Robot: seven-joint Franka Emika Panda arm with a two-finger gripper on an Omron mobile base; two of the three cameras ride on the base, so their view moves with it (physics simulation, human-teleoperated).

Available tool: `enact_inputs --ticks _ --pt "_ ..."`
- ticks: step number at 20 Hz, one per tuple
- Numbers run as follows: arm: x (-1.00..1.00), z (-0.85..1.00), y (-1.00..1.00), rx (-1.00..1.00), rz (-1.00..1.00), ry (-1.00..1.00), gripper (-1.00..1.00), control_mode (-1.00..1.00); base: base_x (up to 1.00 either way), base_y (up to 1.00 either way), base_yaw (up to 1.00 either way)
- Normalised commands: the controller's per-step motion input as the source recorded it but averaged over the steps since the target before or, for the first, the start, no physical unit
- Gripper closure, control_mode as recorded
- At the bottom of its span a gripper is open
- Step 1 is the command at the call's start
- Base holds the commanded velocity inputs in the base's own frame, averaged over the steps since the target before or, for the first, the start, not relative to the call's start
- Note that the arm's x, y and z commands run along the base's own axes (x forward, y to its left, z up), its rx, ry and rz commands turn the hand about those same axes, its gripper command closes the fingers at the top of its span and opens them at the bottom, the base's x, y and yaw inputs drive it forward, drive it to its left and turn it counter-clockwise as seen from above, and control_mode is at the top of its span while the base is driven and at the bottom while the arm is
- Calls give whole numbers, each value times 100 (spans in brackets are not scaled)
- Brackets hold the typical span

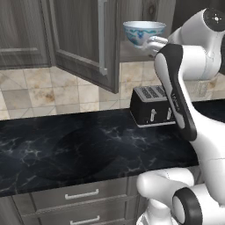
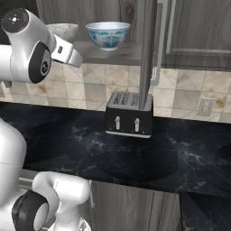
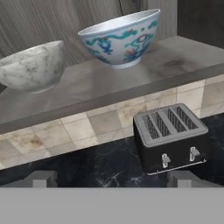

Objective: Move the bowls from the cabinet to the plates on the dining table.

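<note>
The cabinet door [image 1: 83,39] hangs open, baring a wood-grain shelf [image 3: 109,85]. On it stand both bowls: a white one with blue-teal pattern [image 3: 120,39] [image 1: 143,33] [image 2: 108,35] and, beside it, a marbled whitish-grey one [image 3: 33,65] [image 2: 65,30]. My gripper [image 3: 114,179] is open with nothing between its fingers. It hovers in front of the shelf and a little below its edge, apart from both bowls. The plates and the dining table are out of view.
A black toaster [image 1: 151,105] [image 2: 128,115] [image 3: 173,135] sits on the black marble counter [image 1: 79,149] directly under the shelf. The tiled wall [image 1: 52,92] backs the counter, and grey drawers [image 1: 81,193] lie below it. The door's edge [image 2: 146,54] juts out to the right of the patterned bowl.
</note>
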Motion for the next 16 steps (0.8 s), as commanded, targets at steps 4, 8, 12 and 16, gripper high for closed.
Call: enact_inputs --ticks 4,8,12,16 --pt "-13 22 20 4 10 5 -100 -100 0 0 0" --pt "-22 2 2 10 16 10 -100 -100 0 0 0" --pt "-12 0 4 8 16 5 -100 -100 0 0 0" --pt "0 0 27 7 8 0 -100 -100 0 0 0"
